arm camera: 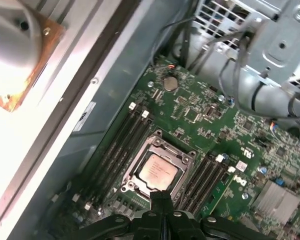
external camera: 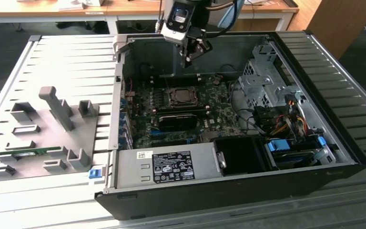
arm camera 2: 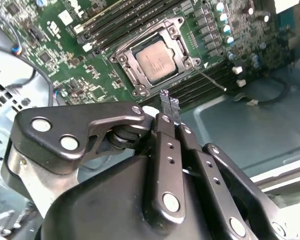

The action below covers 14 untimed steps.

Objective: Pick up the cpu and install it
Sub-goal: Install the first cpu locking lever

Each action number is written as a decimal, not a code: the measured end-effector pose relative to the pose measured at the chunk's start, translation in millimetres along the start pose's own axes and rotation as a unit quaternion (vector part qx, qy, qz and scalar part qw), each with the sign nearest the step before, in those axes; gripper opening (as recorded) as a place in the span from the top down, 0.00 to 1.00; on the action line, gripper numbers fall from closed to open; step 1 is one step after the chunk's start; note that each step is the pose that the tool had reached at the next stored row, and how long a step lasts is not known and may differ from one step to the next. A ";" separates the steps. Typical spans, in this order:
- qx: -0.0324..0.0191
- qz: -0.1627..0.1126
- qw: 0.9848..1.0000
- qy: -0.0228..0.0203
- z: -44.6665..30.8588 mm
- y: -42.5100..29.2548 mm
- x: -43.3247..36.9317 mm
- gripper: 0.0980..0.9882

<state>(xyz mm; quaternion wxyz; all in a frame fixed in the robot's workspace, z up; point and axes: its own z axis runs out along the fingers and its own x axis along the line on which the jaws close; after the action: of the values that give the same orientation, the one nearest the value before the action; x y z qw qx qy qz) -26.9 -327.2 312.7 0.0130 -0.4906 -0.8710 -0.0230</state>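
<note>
Exterior view, gripper [external camera: 193, 56]: hangs over the open computer case [external camera: 234, 186], above the motherboard [external camera: 146, 136].
Exterior view, jaws: drawn together, nothing seen between them.
Exterior view, cpu [external camera: 182, 97]: flat in the socket [external camera: 168, 97], below the jaws and well apart from them.
Second wrist view, jaws: gripper [arm camera 2: 169, 106] tips pressed together, taped ends touching, gripping nothing.
Second wrist view, cpu [arm camera 2: 157, 62]: silver top up, seated inside the socket frame, just beyond the tips, not touching.
First wrist view, jaws: gripper [arm camera: 161, 197] closed, empty.
First wrist view, cpu [arm camera: 159, 172]: in the socket, memory slots [arm camera: 121, 150] on either side, near the closed tips.
</note>
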 end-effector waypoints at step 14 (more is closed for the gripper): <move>0.005 -0.105 0.994 0.003 1.3 -0.1 -0.1 0.99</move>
<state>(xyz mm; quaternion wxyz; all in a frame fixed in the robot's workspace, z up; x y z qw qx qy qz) -27.0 -327.3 311.4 0.0154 -0.3958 -0.9179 -0.0215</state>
